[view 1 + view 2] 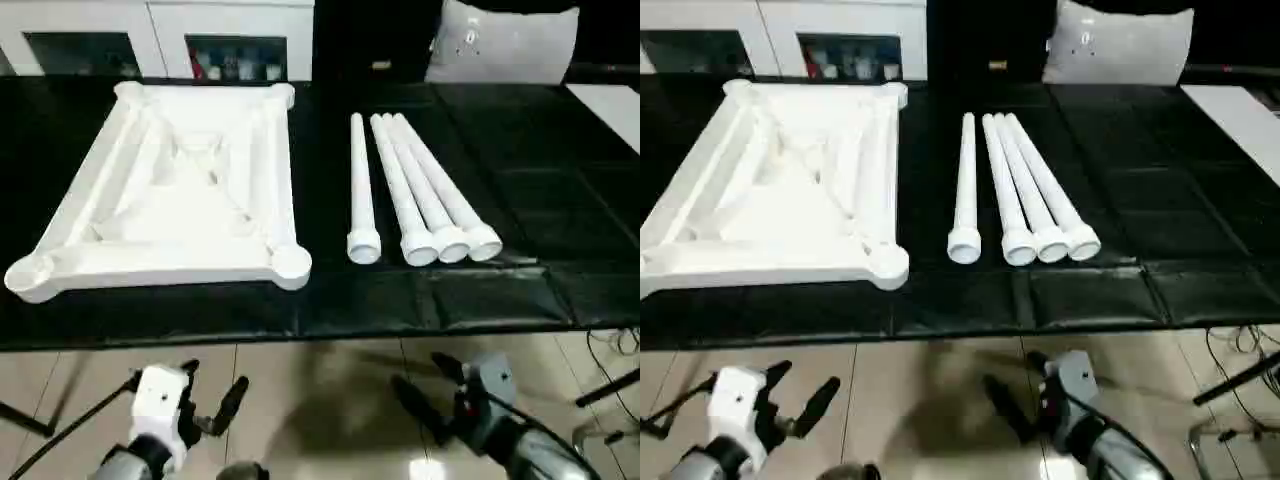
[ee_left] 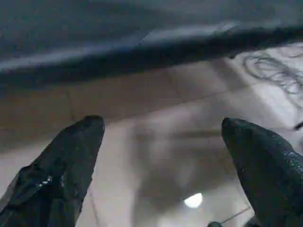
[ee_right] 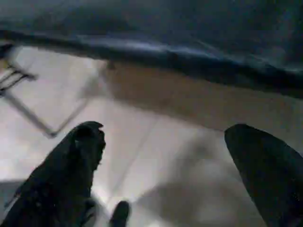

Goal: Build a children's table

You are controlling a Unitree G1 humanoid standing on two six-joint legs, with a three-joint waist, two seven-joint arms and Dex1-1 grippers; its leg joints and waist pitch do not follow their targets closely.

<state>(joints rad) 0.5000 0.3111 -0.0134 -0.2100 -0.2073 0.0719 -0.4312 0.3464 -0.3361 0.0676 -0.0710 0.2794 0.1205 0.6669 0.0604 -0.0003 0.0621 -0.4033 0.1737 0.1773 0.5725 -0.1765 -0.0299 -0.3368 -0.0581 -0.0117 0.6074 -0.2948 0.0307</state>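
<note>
I've got both grippers, left [image 1: 212, 385] and right [image 1: 418, 383], spread wide and empty below the black table [image 1: 420, 300]; white ribbed plastic tabletop [image 1: 170, 190] lies upside-down beside four white tapered legs [image 1: 415, 195].

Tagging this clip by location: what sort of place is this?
Probably an indoor lab or workroom: a black-covered worktable, tiled floor, and a white glass-door cabinet behind.

Black counter [image 1: 480, 290] spans the scene; beyond its far edge, a white cabinet [image 1: 160, 30] with glass doors, a grey cushion [image 1: 500, 45] far right, tiled floor [image 1: 320, 400] below.
</note>
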